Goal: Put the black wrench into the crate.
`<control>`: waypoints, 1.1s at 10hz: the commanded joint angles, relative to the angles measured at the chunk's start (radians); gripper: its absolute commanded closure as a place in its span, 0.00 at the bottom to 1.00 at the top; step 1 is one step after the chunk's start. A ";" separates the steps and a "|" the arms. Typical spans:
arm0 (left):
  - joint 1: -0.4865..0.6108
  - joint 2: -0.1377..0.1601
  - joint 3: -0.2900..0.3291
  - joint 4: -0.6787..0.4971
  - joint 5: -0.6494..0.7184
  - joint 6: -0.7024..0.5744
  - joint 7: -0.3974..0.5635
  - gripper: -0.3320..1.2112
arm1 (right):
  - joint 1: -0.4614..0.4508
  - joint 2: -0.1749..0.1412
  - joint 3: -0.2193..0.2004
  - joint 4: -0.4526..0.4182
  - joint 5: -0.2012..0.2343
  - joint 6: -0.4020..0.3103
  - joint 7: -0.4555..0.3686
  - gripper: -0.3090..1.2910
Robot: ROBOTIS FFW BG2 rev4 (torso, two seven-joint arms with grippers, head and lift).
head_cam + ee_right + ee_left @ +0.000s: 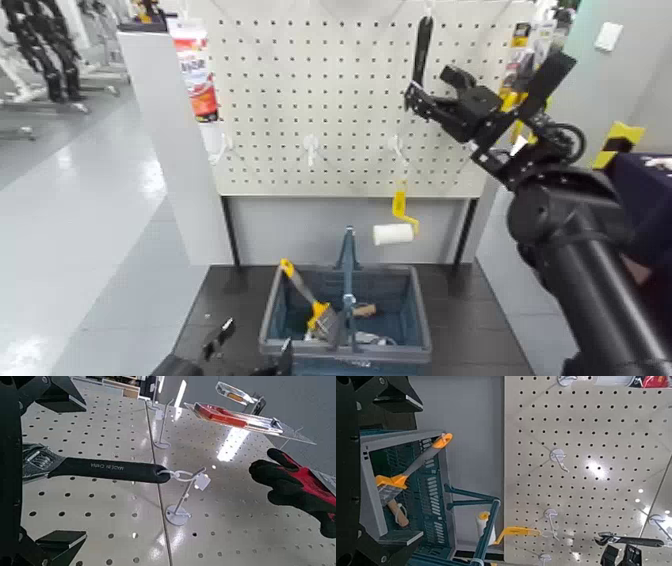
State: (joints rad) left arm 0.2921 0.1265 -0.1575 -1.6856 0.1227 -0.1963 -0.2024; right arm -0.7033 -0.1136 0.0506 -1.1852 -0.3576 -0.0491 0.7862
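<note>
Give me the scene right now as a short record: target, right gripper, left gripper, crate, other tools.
target: black wrench, hanging from a pegboard hook
right gripper: at the wrench, jaws open, no grip
left gripper: low, by the crate's near left, open
crate: below the pegboard, wrench not inside
other tools: yellow-handled brush in the crate; paint roller hanging

Black wrench handle point(111, 469), white roller point(393, 234)

Right gripper point(440, 92) raised, open, left gripper point(248, 354) low
</note>
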 commanded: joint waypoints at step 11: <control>-0.008 0.001 -0.004 0.004 0.000 -0.003 0.000 0.33 | -0.050 0.000 0.017 0.056 0.020 0.048 0.038 0.87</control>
State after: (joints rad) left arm 0.2842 0.1272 -0.1611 -1.6812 0.1227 -0.1998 -0.2025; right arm -0.7530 -0.1141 0.0679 -1.1288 -0.3376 -0.0015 0.8237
